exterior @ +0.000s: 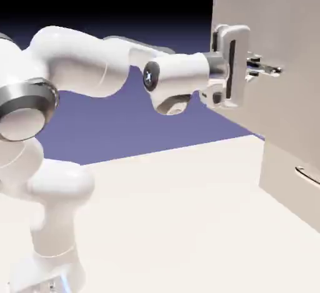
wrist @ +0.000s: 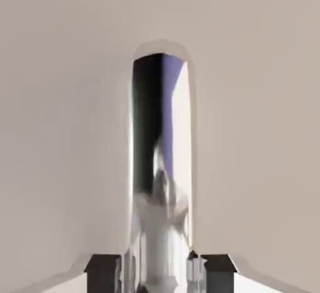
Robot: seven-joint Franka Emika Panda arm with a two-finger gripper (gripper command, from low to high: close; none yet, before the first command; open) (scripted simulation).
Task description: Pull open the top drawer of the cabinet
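In the exterior view, the white, jointed robot arm with rounded housings [exterior: 81,60] stands to the left of the tall, boxy, beige-white cabinet [exterior: 294,54]. The broad, off-white, flat counter [exterior: 156,223] extends beneath the arm and up to the cabinet's lower part. The upper arm sections reach across toward the cabinet. The white-bodied, two-finger tool [exterior: 265,69] is positioned at the cabinet's upper part, its fingers directed at the front.

The large, flat, beige-white top drawer [exterior: 269,98] forms the upper front of the cabinet. Its amount of opening cannot be determined. On the cabinet's lower part, the slim, curved metallic lower handle [exterior: 308,176] is visible near the exterior view's right edge.

In the hand view, one dark grey fingertip [wrist: 103,273] is at the left, the slim, shiny metallic bar handle [wrist: 161,129] of the top drawer is in the middle, and the other fingertip is at the right. The tool's fingers are apart, one on each side of the bar. Contact with the bar cannot be confirmed.
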